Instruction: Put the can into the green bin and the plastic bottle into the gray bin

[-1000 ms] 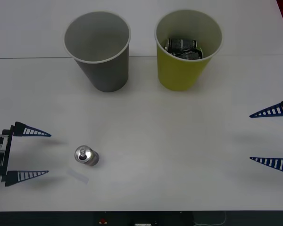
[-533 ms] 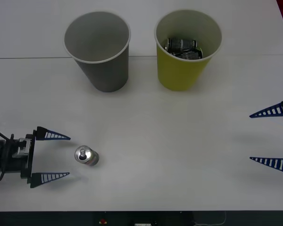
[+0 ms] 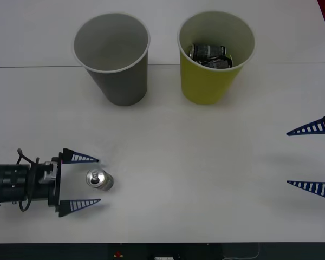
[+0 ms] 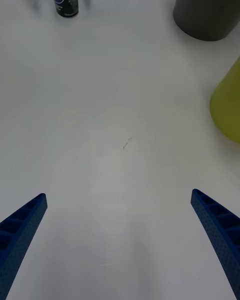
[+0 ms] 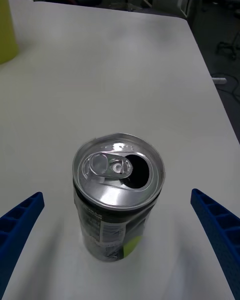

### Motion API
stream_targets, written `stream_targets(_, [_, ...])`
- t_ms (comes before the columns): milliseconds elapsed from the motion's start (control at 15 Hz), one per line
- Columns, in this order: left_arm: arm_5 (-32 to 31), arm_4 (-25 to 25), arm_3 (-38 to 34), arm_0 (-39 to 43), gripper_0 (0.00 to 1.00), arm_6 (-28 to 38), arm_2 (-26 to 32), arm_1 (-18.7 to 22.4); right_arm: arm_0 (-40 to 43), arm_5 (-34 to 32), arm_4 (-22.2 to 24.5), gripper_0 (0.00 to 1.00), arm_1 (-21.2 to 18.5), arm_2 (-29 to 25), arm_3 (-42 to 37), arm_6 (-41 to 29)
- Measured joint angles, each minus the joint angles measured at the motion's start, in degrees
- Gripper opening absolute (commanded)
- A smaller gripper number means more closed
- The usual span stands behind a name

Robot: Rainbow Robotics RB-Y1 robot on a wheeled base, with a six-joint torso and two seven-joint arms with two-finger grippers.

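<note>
Black Pepsi can (image 3: pixel 99 180) upright on the white table (image 3: pixel 206 162), opened top up, near the front left. Left gripper (image 3: pixel 86 181) low at table level, blue fingers spread wide, tips flanking the can without touching. Right gripper (image 3: pixel 303 158) at the right edge, fingers wide apart, holding nothing. Gray bin (image 3: pixel 112 59) and green bin (image 3: pixel 215 57) side by side at the back, black cans (image 3: pixel 210 55) inside the green one.

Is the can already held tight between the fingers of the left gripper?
No. In the front view the can stands free on the table, with the open left gripper just reaching it, fingers apart on both sides.
</note>
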Motion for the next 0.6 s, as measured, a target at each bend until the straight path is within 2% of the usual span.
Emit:
stream_targets(333, [1.5, 0.0, 0.0, -0.25, 1.0, 0.01, -1.04, -1.97, 0.0, 0.0, 0.0, 1.0, 0.0, 0.0, 0.0, 0.0])
stream_targets(400, [1.54, -0.01, 0.0, -0.25, 0.93, 0.01, -1.07, -1.95, 0.0, 0.0, 0.0, 1.0, 0.0, 0.0, 0.0, 0.0])
stream_targets(467, [1.52, -0.06, 0.0, -0.25, 0.24, -0.01, -1.09, -1.94, 0.0, 0.0, 0.0, 1.0, 0.0, 0.0, 0.0, 0.0])
stream_targets(533, [1.52, -0.15, 0.0, -0.25, 0.0, -0.06, -1.08, -1.94, 0.0, 0.0, 0.0, 1.0, 0.0, 0.0, 0.0, 0.0])
stream_targets(600, [1.57, -0.23, 0.0, -0.25, 0.0, -0.07, -1.12, -1.94, 0.0, 0.0, 0.0, 1.0, 0.0, 0.0, 0.0, 0.0])
